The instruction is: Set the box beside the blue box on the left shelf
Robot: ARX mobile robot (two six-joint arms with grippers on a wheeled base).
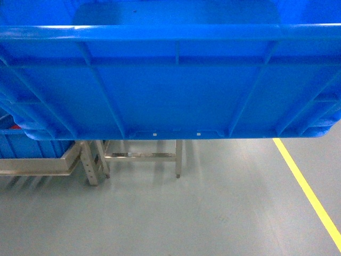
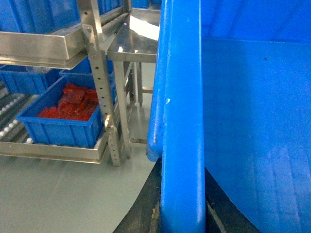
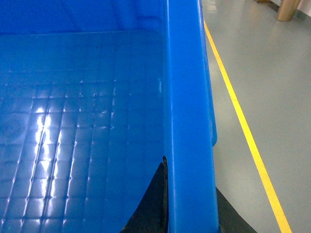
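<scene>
Because the box (image 1: 176, 90) fills the upper half of the head view, little beyond it can be seen there; its ribbed blue wall and thick rim run from edge to edge, and both ends are cut off by the frame. It is held clear of the floor (image 1: 213, 208), with grey concrete visible beneath its base edge and open room to the right as far as a yellow line (image 1: 309, 186).

The left shelf (image 2: 53, 150) is seen in the left wrist view, below and to the left of the box and apart from it, its pale steel front rail and white rollers partly visible. A smaller blue box (image 2: 63, 128) holding red items rests on that shelf, against the perforated upright. A steel tabletop (image 2: 133, 41) stands just beyond the upright, near the box's corner.

The left end effector (image 2: 182, 211) is closed over the box's rim, dark fingers being seen on either side of the wall. The right end effector (image 3: 189, 208) is clamped on the opposite rim in the same way. Only the tips of the fingers are visible in each wrist view; the rest is cut off at the bottom edge.
</scene>
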